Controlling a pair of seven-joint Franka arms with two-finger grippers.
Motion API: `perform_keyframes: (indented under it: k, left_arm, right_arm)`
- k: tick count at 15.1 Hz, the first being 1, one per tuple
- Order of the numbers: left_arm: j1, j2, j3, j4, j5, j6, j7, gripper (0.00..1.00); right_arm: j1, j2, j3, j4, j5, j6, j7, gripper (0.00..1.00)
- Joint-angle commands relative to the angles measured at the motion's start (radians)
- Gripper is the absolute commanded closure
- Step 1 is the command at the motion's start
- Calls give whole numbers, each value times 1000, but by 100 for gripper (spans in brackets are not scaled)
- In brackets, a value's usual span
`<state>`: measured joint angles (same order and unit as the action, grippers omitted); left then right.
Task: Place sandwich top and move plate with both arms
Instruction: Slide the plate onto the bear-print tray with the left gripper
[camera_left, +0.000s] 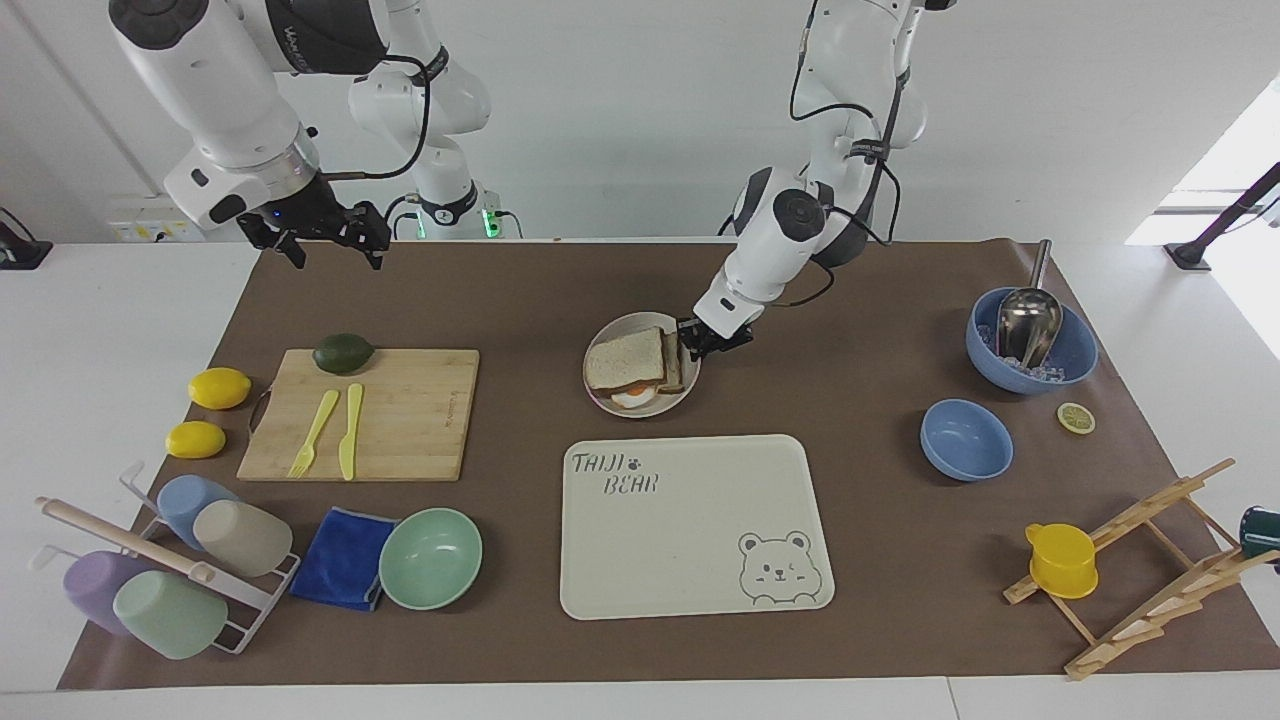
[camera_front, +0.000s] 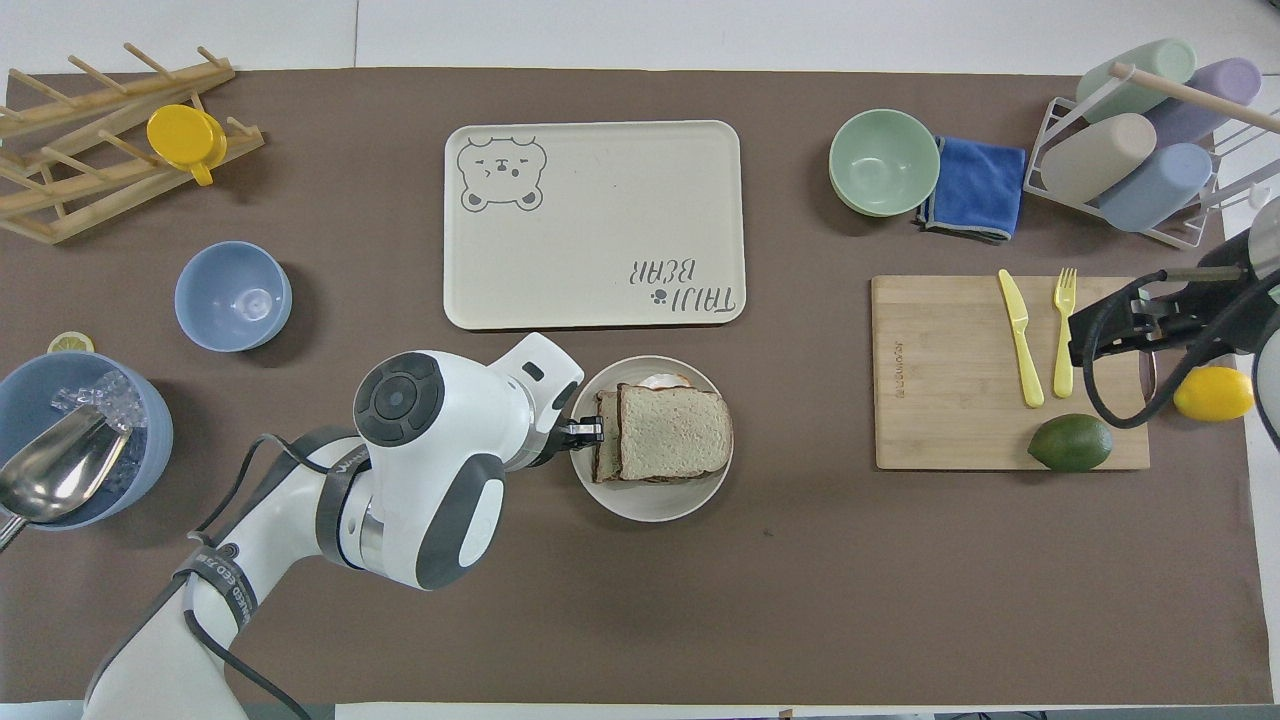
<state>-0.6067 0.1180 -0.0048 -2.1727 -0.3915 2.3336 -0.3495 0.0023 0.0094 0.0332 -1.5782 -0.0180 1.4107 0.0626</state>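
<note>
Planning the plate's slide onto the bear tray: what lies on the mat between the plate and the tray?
Nothing: only a narrow strip of bare brown mat separates the plate from the bear tray, clearest in the overhead view.

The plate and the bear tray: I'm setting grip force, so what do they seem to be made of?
The plate looks like matte beige-grey plastic or melamine, possibly glazed ceramic; it shows no sharp highlights and has a thin low rim. The bear tray looks like matte cream plastic or melamine: thin rounded edge and flat printed graphics.
</note>
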Motion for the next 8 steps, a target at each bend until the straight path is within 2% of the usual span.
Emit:
perform_keyframes:
  k: [1,5,8]
  left_arm:
    - [27,-17,-1,51,-21,-81,24,100]
    - [68,-17,-3,103,-53,-135,27,100]
    - [106,8,2,186,-95,-157,27,100]
  right_arm:
    - [-15,-22,5,-25,20,7,-29,0]
    - [-16,-22,5,-25,20,7,-30,0]
    - [-10,-20,5,-22,20,7,-29,0]
